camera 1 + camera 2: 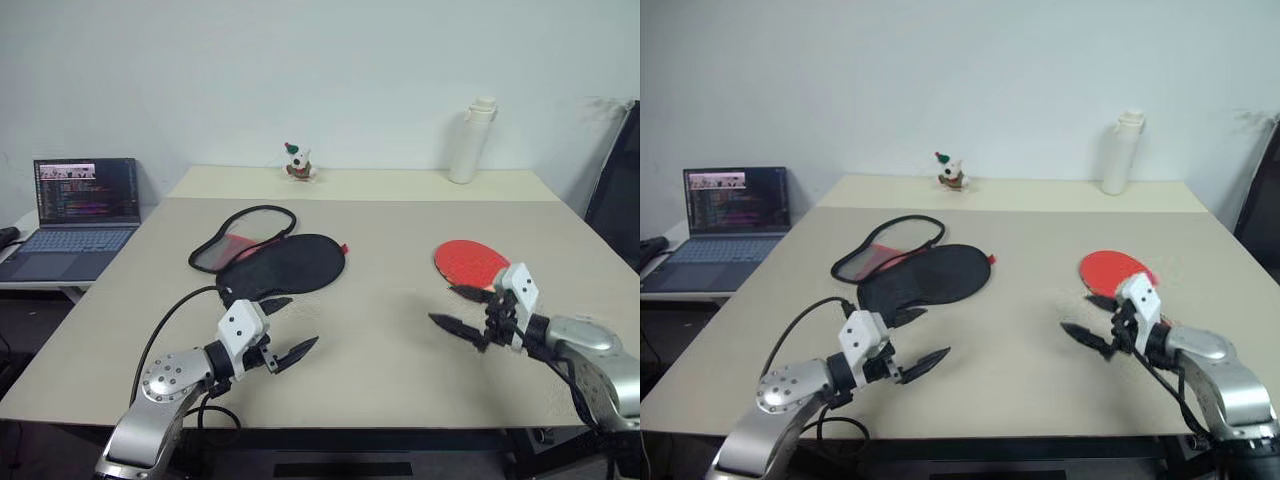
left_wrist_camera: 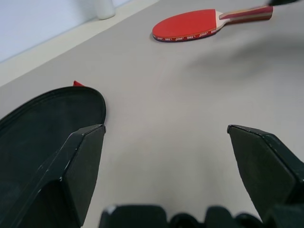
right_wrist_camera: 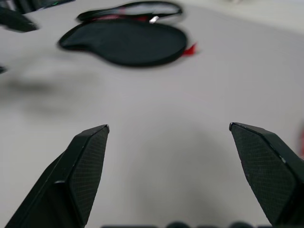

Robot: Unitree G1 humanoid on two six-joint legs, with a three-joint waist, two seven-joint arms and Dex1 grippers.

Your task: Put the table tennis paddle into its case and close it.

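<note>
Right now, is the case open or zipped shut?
Open. The case lies flat on the table with its mesh-sided flap folded back, red lining showing. The paddle lies apart, outside it.

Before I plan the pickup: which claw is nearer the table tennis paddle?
The right claw, open just in front of the table tennis paddle. The left claw hangs open across the table by the black case.

Case [image 1: 282, 264] left on table [image 1: 380, 340], paddle [image 1: 470, 262] well apart right
</note>
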